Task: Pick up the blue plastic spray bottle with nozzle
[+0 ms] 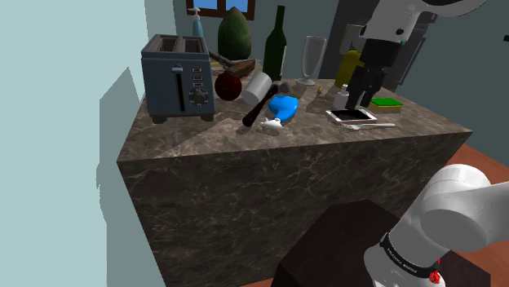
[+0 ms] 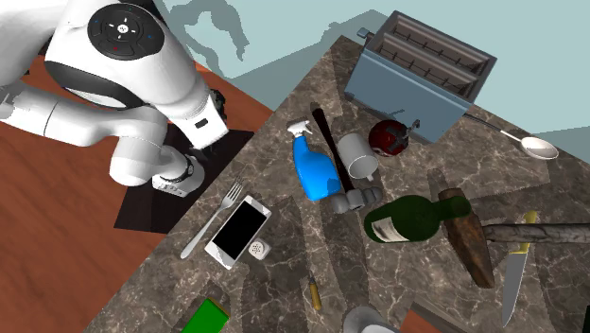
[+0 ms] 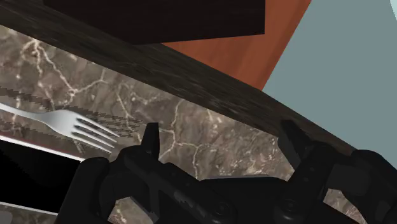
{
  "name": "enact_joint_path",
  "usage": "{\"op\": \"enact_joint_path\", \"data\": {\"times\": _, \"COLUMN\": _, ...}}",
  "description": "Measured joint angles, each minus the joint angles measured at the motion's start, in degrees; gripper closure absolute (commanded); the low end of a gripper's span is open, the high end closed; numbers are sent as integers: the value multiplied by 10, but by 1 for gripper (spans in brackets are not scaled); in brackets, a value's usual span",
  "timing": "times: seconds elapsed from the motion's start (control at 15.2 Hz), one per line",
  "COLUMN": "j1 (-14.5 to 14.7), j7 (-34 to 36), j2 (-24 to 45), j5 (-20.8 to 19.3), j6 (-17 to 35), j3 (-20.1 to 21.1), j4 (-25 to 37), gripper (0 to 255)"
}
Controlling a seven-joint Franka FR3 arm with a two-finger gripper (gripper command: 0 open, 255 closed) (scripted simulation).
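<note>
The blue spray bottle (image 1: 285, 106) lies on its side on the marble counter (image 1: 245, 151), its white nozzle (image 1: 272, 124) towards the counter's front edge. In the second exterior view a dark handle rests between the bottle and a white mug (image 2: 357, 156). My black gripper (image 1: 357, 99) hangs above a white phone (image 1: 351, 116), to the shoulder view's right of the bottle and apart from it. In the wrist view the gripper (image 3: 221, 143) is open over bare marble, its fingers (image 3: 151, 137) apart and a fork (image 3: 70, 124) beside them.
A grey toaster (image 1: 179, 77), red apple (image 1: 228, 84), dark wine bottle (image 1: 277, 45), glass (image 1: 312, 59), yellow bottle (image 1: 349, 65) and green sponge (image 1: 387, 103) crowd the counter. A hammer, knife (image 2: 511, 274) and spoon (image 2: 531, 144) lie farther back. The black stand (image 1: 343, 245) is on a red-brown floor.
</note>
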Motion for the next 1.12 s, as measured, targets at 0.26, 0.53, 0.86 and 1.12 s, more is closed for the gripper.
{"op": "enact_joint_path", "data": {"times": 0.26, "j1": -13, "j7": 58, "j2": 32, "j5": 11, "j6": 31, "j3": 27, "j4": 5, "gripper": 0}}
{"op": "enact_joint_path", "data": {"times": 0.53, "j1": -38, "j7": 169, "j2": 103, "j5": 24, "j6": 84, "j3": 73, "j4": 28, "gripper": 0}}
{"op": "enact_joint_path", "data": {"times": 0.86, "j1": -71, "j7": 315, "j2": 212, "j5": 19, "j6": 136, "j3": 122, "j4": 89, "gripper": 0}}
{"op": "enact_joint_path", "data": {"times": 1.12, "j1": -96, "j7": 429, "j2": 295, "j5": -1, "j6": 171, "j3": 149, "j4": 137, "gripper": 0}}
